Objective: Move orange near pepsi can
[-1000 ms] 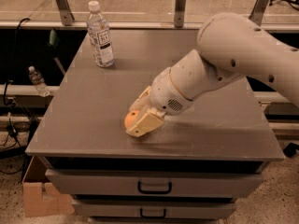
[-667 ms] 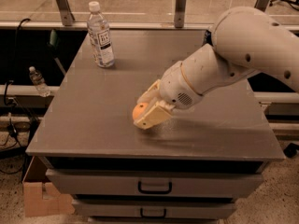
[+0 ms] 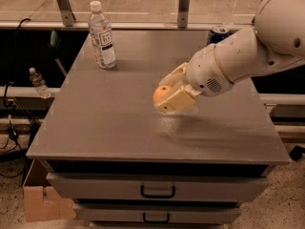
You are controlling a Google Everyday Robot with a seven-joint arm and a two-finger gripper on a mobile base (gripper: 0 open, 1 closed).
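Well back and to the left of my tool (image 3: 167, 97) stands a clear plastic bottle (image 3: 102, 35) with a white cap; I cannot read its label. My tool's cream, blocky fingers (image 3: 177, 101) are clamped on the smooth round orange (image 3: 159, 93) over the matte grey worktop (image 3: 109, 128). Behind it to the right, well apart, the dark blue pepsi can (image 3: 218, 34) with its silver top peeks past my arm.

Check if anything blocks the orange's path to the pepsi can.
No object visible in the way. The gripper holds the orange over the table; the pepsi can stands at the far right edge, partly hidden behind the robot's arm. The water bottle stands far left, off that path.
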